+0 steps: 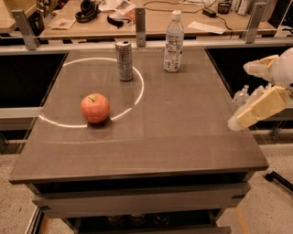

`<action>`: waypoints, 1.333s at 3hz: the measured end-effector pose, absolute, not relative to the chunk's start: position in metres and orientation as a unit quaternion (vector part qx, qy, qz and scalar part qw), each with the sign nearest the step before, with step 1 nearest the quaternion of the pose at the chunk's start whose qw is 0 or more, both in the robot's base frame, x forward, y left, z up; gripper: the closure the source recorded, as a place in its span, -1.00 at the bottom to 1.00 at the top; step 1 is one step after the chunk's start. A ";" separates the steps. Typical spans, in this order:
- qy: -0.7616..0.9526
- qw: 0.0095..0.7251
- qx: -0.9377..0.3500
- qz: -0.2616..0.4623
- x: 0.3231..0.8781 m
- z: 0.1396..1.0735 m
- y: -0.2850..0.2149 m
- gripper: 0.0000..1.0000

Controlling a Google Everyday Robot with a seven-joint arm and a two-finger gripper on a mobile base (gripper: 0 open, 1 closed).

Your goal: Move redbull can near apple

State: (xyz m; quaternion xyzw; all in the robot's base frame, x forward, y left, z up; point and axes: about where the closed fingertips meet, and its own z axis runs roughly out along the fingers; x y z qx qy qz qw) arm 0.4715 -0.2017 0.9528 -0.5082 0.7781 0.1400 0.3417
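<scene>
Table (192, 137): flat brown top. Gripper (239, 96) hung off its right edge, well apart from everything, fingers spread, holding nothing. Redbull can (124, 60) stood upright at back-left; apple (95, 108) sat nearer the front, apart from it. The can looked thin-walled, slick and tippy, possibly empty. Pinch it mid-body, gently.

A white-capped clear bottle (174, 43) stands at the brown table's (183, 137) far side; a light ring (142, 89) marks its left half. Headphones (87, 9) lie on the far desk (192, 20).
</scene>
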 end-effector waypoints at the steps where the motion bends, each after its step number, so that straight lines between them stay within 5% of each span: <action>1: 0.759 0.405 -0.471 0.196 0.471 0.943 -0.190 -1.00; 4: 0.723 0.511 -0.410 0.221 0.494 0.911 -0.210 -1.00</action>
